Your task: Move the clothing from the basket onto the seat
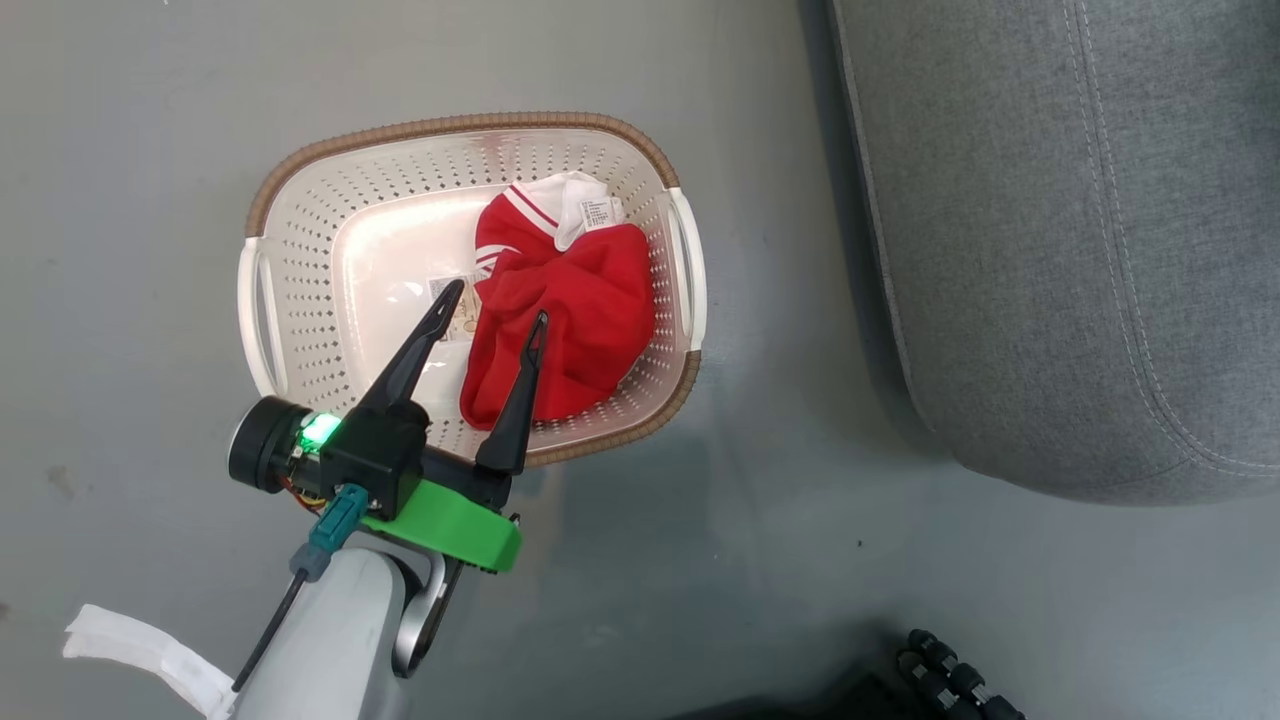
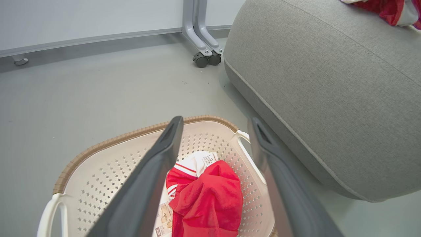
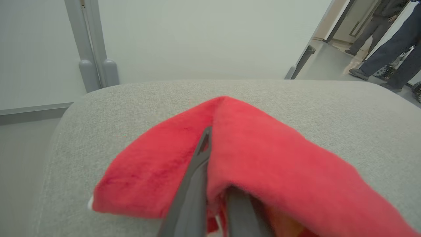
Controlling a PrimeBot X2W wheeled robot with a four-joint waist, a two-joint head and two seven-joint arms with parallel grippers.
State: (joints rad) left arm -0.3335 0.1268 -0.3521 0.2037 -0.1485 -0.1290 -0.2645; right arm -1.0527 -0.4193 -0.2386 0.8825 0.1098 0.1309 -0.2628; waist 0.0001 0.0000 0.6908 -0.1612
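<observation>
The seat (image 1: 1050,250) runs off the head view's top and right edges; the sticker (image 1: 466,322) in the basket (image 1: 450,125) is partly covered by a finger of the left hand (image 1: 498,302) and by the red garment (image 1: 575,320), whose label (image 1: 598,212) print is too small to read; in the right wrist view the other red garment (image 3: 263,158) buries one fingertip of the right hand (image 3: 217,164); two people (image 3: 391,46) in the doorway are cut off above the legs.

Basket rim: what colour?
Brown, with a woven look. The basket rim shows best in the head view.
</observation>
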